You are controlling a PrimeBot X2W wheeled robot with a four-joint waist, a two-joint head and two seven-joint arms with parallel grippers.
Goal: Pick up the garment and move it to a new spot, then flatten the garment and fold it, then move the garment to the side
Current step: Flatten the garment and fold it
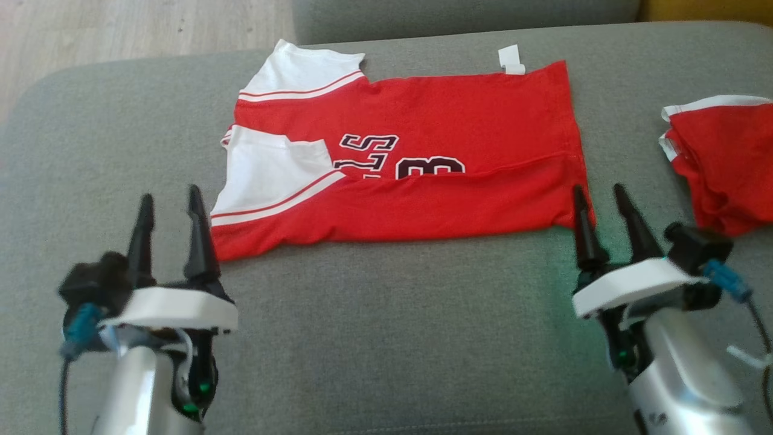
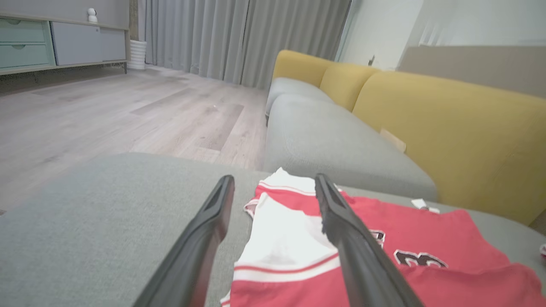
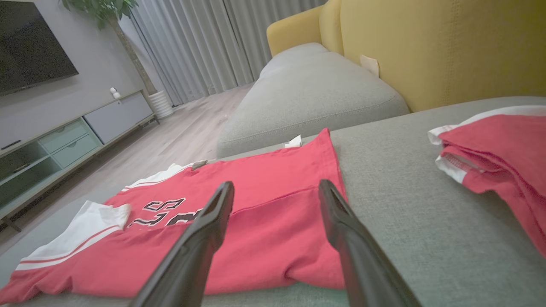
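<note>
Smoothly folded red-white jersey (image 1: 453, 115) flat on coarse grey cushion (image 1: 386, 338).

We see bare grey cushion (image 1: 392, 338) all along the near edge of the shirt (image 1: 423, 109) and to its left, free to pass. The left gripper (image 1: 170, 202) hangs at the shirt's near left corner and the right gripper (image 1: 599, 193) at its near right corner, both with fingers apart. A red heap (image 1: 724, 163) lies to the right, with a bare strip between it and the shirt. A yellow backrest (image 3: 426, 51) rises at the far right.
</note>
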